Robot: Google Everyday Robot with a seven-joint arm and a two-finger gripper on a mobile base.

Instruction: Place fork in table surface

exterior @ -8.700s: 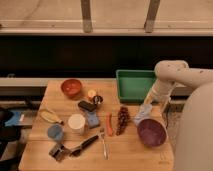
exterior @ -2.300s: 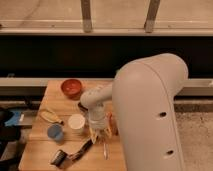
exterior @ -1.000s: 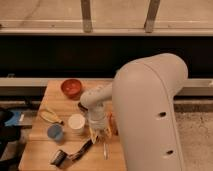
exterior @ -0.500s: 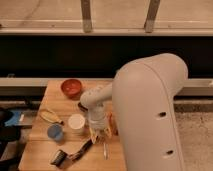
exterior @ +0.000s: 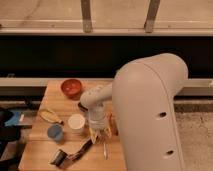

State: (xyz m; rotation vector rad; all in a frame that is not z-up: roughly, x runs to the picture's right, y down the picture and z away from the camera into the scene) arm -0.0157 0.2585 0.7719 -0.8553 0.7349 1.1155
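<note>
The slim silver fork (exterior: 105, 149) lies near the front edge of the tan wooden table surface (exterior: 54, 101); only part of it shows below the arm. My gripper (exterior: 98, 132) hangs low over the table at the end of the white arm, just above and behind the fork's upper end. Whether it touches the fork is hidden. The orange carrot (exterior: 113, 125) shows partly, right of the gripper.
A black-handled tool (exterior: 74, 152) lies left of the fork. A white cup (exterior: 76, 122), a blue cup (exterior: 55, 132), a banana (exterior: 50, 116) and a red bowl (exterior: 71, 87) stand to the left. My big white arm (exterior: 150, 115) hides the table's right half.
Since the oldest frame the arm has swung from the right side to the table's middle, hiding the green bin. Over the last second nothing has visibly moved.
</note>
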